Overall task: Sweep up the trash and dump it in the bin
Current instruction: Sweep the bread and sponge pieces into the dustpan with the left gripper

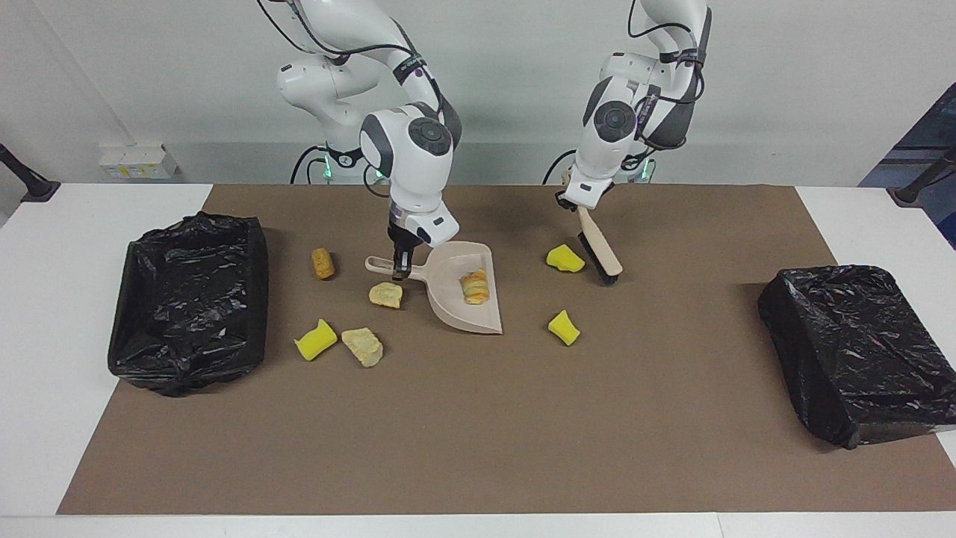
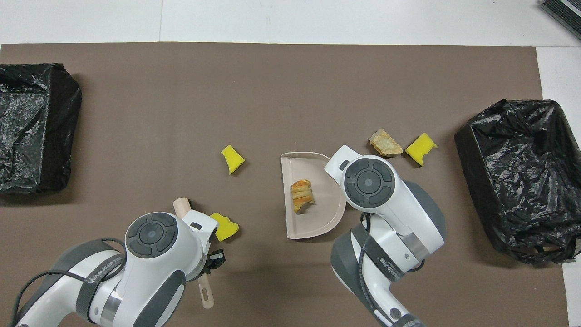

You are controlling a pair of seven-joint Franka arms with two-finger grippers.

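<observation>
right claw (image 1: 402,270) grips dustpan (image 1: 463,295) | left claw (image 1: 573,196) grips brush (image 1: 600,254) | sponge (image 1: 565,258) beside bristles

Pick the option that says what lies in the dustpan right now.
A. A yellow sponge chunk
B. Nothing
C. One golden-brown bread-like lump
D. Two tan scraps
C: a single golden-brown lump lies in the dustpan, while the yellow chunks and the other scraps are all on the brown mat outside it.
</observation>
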